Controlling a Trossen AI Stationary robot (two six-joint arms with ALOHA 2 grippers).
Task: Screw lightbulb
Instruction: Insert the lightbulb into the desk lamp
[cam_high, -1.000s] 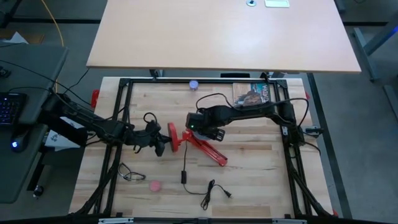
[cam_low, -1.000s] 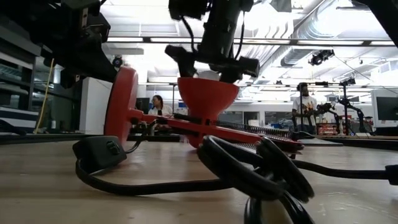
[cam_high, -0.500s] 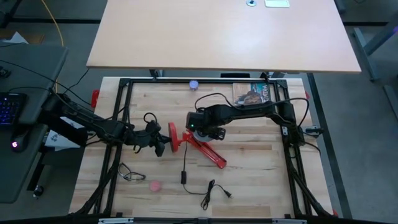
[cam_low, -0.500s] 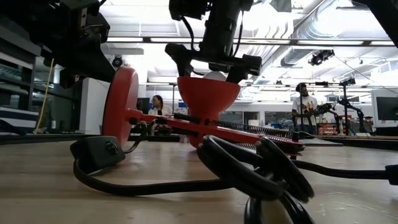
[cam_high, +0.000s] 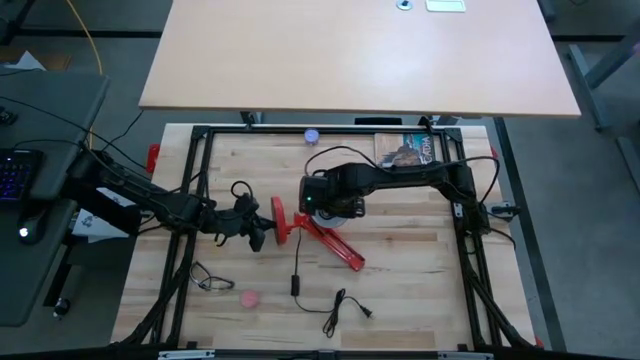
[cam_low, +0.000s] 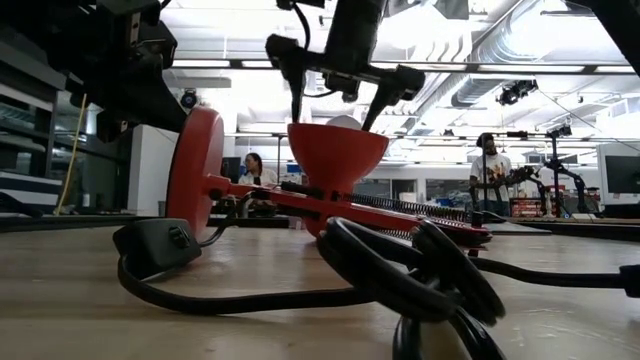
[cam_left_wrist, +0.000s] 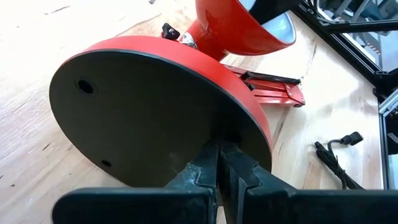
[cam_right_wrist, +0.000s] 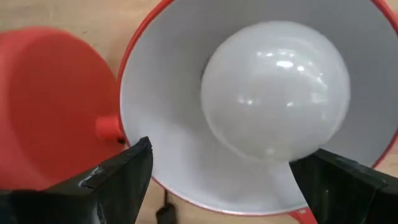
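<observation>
A red lamp (cam_high: 318, 228) lies on the table with its round base (cam_left_wrist: 155, 112) standing on edge. Its shade (cam_low: 337, 152) opens upward. The frosted white lightbulb (cam_right_wrist: 277, 87) sits inside the shade, and its top shows above the rim in the low view (cam_low: 343, 121); its screw base is hidden. My right gripper (cam_right_wrist: 227, 186) is open above the shade, with a finger on either side of the bulb's top (cam_low: 340, 100). I see no touch. My left gripper (cam_high: 258, 232) is shut against the lamp's base. My left gripper has its shut fingertips against the base disc (cam_left_wrist: 249, 134), inside the rim. It comes slanting down from the table's left, on the disc's dark underside. The disc stands on edge, and the lamp's arm (cam_high: 340, 245) lies on the table.
A black cord with an inline switch (cam_high: 297, 283) and a plug (cam_high: 345, 308) lies toward the near edge, and its loops (cam_low: 410, 270) fill the low view's front. A pink round thing (cam_high: 249, 298) lies near left. A lavender round thing (cam_high: 311, 135) and a book (cam_high: 407, 150) lie at the far edge.
My right gripper has turned about its own axis above the shade and risen a little. The lamp and my left gripper have stayed where they were.
</observation>
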